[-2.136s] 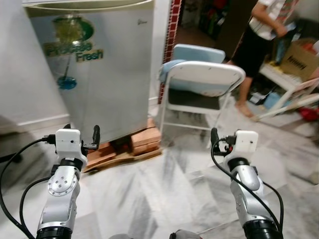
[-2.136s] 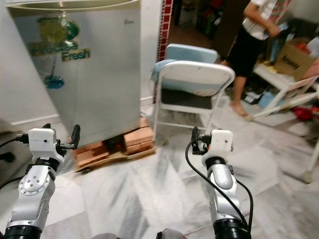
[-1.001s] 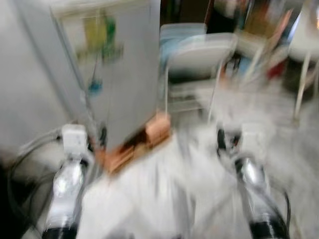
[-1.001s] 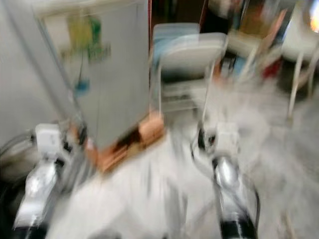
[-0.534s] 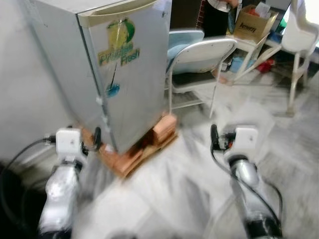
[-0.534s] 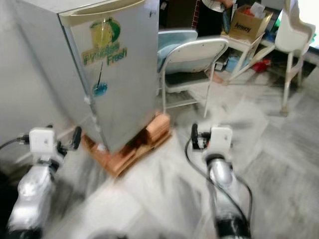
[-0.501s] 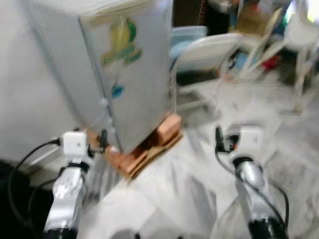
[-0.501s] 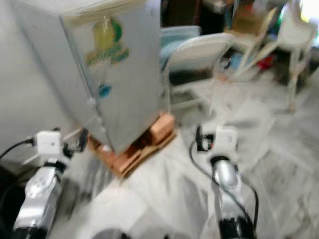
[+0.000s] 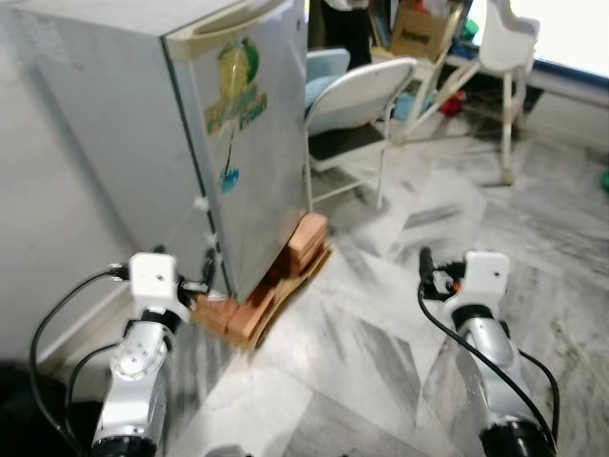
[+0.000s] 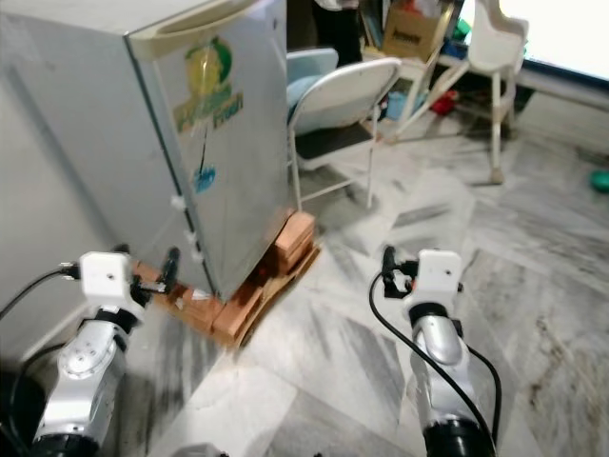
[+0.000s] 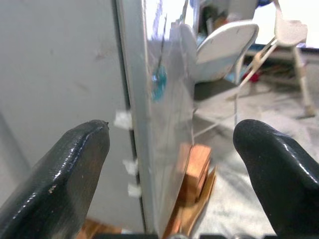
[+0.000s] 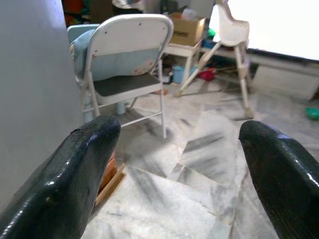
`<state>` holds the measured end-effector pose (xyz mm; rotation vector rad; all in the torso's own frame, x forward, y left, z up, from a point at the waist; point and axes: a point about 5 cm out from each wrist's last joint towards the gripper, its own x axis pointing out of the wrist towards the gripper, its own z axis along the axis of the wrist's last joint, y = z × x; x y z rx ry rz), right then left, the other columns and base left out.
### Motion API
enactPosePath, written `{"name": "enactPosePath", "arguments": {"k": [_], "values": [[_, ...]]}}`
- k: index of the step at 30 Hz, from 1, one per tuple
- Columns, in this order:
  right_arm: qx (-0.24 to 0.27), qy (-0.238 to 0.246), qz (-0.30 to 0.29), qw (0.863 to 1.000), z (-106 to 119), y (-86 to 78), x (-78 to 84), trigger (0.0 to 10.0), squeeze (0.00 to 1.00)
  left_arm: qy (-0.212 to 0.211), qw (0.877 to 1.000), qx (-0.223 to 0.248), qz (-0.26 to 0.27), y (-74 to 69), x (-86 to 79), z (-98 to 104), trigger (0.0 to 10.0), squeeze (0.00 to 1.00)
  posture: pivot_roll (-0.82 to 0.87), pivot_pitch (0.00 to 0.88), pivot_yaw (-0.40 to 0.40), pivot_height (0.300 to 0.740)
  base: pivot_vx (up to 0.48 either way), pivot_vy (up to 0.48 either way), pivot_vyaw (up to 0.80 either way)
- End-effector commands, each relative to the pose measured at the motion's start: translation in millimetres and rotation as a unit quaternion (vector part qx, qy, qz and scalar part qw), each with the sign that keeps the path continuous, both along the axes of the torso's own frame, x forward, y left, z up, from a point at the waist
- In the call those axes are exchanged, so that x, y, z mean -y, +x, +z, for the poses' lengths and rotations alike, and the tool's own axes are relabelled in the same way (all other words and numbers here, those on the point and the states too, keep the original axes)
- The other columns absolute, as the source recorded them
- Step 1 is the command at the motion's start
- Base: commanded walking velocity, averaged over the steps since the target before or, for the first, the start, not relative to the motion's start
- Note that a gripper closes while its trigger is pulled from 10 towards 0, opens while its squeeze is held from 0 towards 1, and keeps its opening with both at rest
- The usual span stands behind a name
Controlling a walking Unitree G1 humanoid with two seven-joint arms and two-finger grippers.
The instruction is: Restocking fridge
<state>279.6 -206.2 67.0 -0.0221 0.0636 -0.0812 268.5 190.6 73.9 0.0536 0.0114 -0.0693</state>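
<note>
A small silver fridge (image 9: 247, 143) with a green and yellow "Fresh" sticker stands with its door shut, raised on bricks and boards (image 9: 285, 276). I face its front corner, with the grey side panel (image 11: 60, 74) to the left. My left gripper (image 9: 206, 267) is open and empty, held low just in front of the fridge's bottom corner (image 11: 149, 199) and not touching it. My right gripper (image 9: 425, 259) is open and empty over the marble floor (image 12: 209, 169), off to the right of the fridge.
A white folding chair (image 9: 357, 105) with a light blue one behind it stands right of the fridge. Farther back are a white high chair (image 9: 504, 48), a cardboard box (image 9: 419, 29) and a person's legs (image 9: 347, 14). A wall (image 9: 38, 209) runs along the left.
The whole view has swung and shifted: I now see the fridge from its corner, nearer and more to the left. Both arms stay raised, grippers open and empty.
</note>
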Motion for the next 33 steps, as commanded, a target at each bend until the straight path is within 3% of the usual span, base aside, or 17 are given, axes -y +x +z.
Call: {"name": "enactPosePath", "arguments": {"k": [1,6,18,27,33], "values": [[0.009,0.004,0.01,1.0,4.3,4.1,-8.1,10.0,0.0,0.01,1.0,-0.003,0.009,-2.9,-9.4,-0.6,10.0,0.0,0.05,0.0,-0.039,0.74,0.0,0.461,0.0],[0.009,0.003,0.009,1.0,4.1,4.5,-8.6,10.0,0.0,0.011,1.0,-0.003,0.009,-2.7,-9.2,-0.8,10.0,0.0,0.05,0.0,-0.038,0.74,0.0,0.459,0.0],[0.006,0.004,0.007,1.0,2.8,5.0,-9.6,10.0,0.0,0.009,0.999,0.013,-0.029,-5.3,-1.6,3.2,10.0,0.0,0.06,0.0,-0.034,0.74,0.0,0.0,-0.11],[0.008,0.005,0.007,1.0,3.7,6.0,-9.1,10.0,0.0,0.004,0.999,0.018,-0.039,-4.9,2.6,4.4,10.0,0.0,0.06,0.0,-0.036,0.74,0.399,0.0,-0.74],[0.009,0.003,0.007,1.0,4.0,6.1,-8.0,10.0,0.0,0.001,0.999,0.018,-0.041,-4.8,5.7,3.2,10.0,0.0,0.05,0.0,-0.039,0.74,0.475,0.0,-0.22]]}}
